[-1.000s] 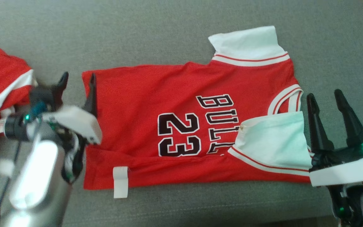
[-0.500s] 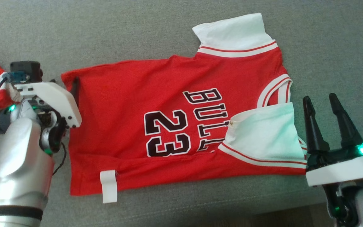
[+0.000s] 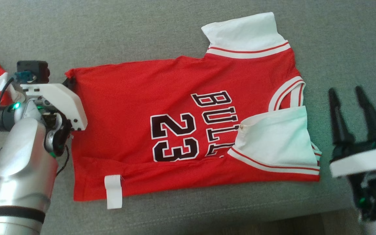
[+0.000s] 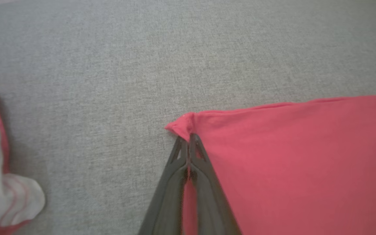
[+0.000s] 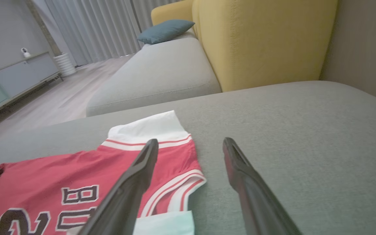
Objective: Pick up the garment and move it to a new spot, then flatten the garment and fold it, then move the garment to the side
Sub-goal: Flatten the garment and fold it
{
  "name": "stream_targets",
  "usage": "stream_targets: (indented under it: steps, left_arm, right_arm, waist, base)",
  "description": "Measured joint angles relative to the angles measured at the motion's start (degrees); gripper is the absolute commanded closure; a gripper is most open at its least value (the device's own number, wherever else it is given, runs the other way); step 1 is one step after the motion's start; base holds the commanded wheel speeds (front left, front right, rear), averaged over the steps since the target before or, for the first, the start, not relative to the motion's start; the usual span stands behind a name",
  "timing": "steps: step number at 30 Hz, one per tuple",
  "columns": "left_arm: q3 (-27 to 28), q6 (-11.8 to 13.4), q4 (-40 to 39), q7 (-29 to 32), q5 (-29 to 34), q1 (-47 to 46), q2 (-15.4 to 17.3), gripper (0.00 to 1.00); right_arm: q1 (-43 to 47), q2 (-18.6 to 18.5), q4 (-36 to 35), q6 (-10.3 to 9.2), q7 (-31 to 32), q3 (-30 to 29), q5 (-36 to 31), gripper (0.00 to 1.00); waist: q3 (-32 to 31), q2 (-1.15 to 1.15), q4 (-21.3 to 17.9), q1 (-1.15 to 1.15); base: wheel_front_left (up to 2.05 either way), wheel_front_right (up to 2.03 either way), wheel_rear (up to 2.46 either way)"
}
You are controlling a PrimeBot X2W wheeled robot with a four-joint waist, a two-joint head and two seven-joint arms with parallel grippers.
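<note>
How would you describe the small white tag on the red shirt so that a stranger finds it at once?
On the grey cushion lies a red shirt numbered 23, spread flat. Along its near edge, towards the robot's left, a white tag sticks out past the hem. Unlike the white sleeves, it is a small plain strip without red stripes.
</note>
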Motion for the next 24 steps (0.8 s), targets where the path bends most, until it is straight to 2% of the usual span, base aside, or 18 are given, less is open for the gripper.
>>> stream_targets:
  steps: [5,13,19,24]
  left_arm:
    - [-0.5,0.0,0.4,-1.7,0.3,-0.4,-0.6,1.00]
    - [-2.8,-0.1,-2.5,-3.5,1.5,-5.6,-4.3,1.00]
    - [-4.4,-0.1,-3.0,-5.4,1.9,-8.3,-6.5,1.00]
    - [-5.0,-0.2,-3.0,-6.5,1.9,-8.4,-7.3,1.00]
  right_arm:
    - [-8.6,-5.1,6.3,0.00,3.0,-0.1,3.0,0.00]
    - [-25.9,-12.3,19.7,0.00,7.2,5.4,9.0,0.00]
    - [-38.3,-15.4,28.5,0.00,12.0,12.5,12.9,0.00]
    - [-43.8,-16.9,33.5,0.00,15.7,17.5,14.8,0.00]
  waist:
    - [0.5,0.00,0.9,0.00]
    - [4.3,0.00,4.7,0.00]
    - [7.9,0.00,8.3,0.00]
    - [9.4,0.00,10.1,0.00]
  base:
    - [0.00,0.00,0.00]
    - [0.00,0.00,0.00]
    - [0.00,0.00,0.00]
    - [0.00,0.00,0.00]
